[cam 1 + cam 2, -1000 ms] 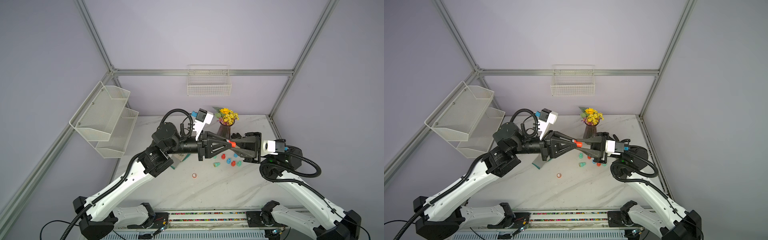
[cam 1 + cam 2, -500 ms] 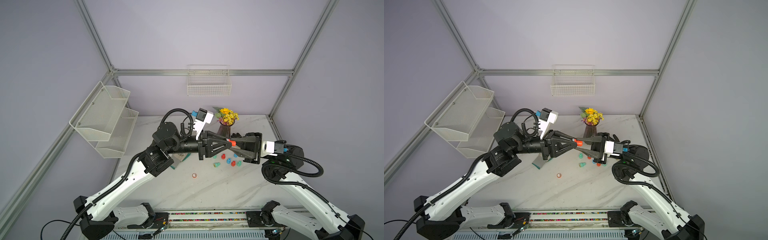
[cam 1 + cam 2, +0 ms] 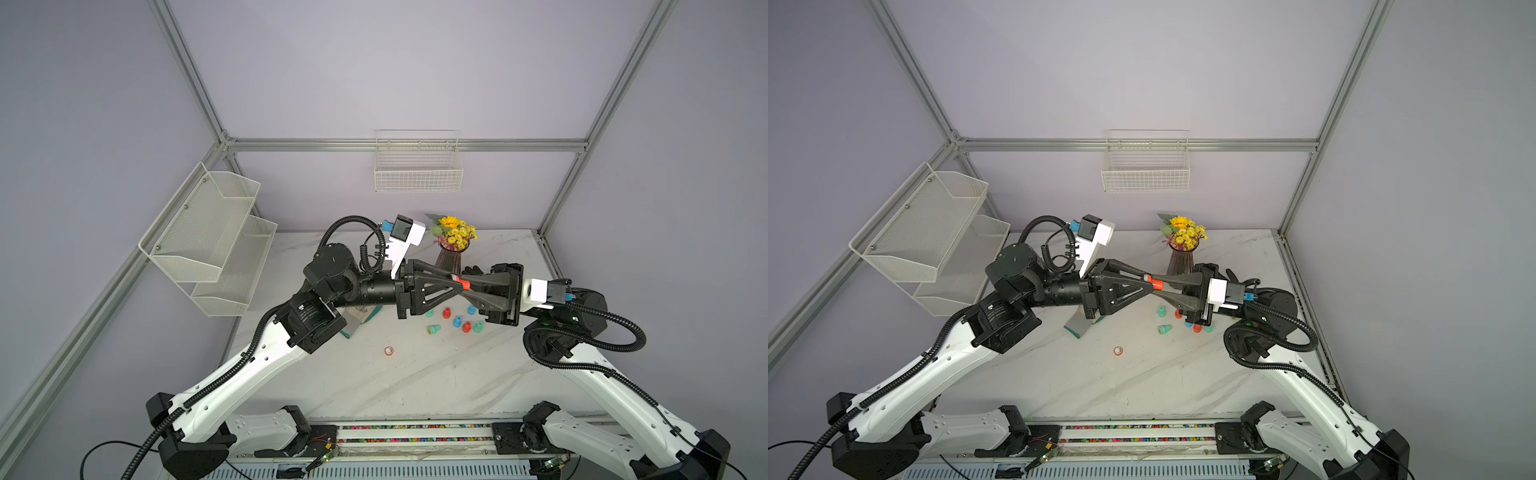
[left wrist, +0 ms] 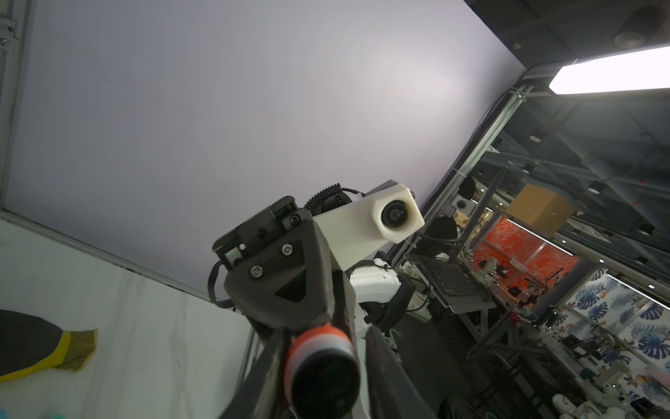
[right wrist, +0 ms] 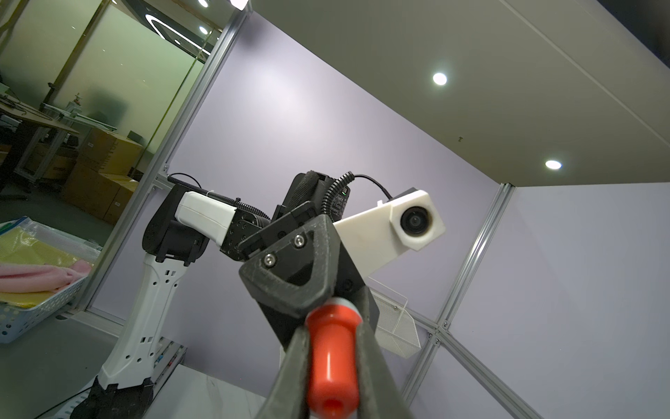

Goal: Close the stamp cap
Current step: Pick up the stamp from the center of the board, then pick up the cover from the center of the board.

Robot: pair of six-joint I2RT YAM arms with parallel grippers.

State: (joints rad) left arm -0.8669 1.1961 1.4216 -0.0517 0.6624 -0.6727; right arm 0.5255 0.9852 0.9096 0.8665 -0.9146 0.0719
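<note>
Red stamp (image 3: 1157, 284) is now clamped tight in the right tool (image 5: 331, 337), held aloft between both tools, while the left tool (image 4: 326, 337) has been eased slightly apart around its far end. Closing seems done; release is judged underway.

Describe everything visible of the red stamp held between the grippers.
The red stamp is a small glossy plastic-looking cylinder with a white band near one end, whose end face looks dark. It lies roughly level above the table, clamped along its body by the right gripper; the left gripper flanks the banded end, a gap showing beside it.
</note>
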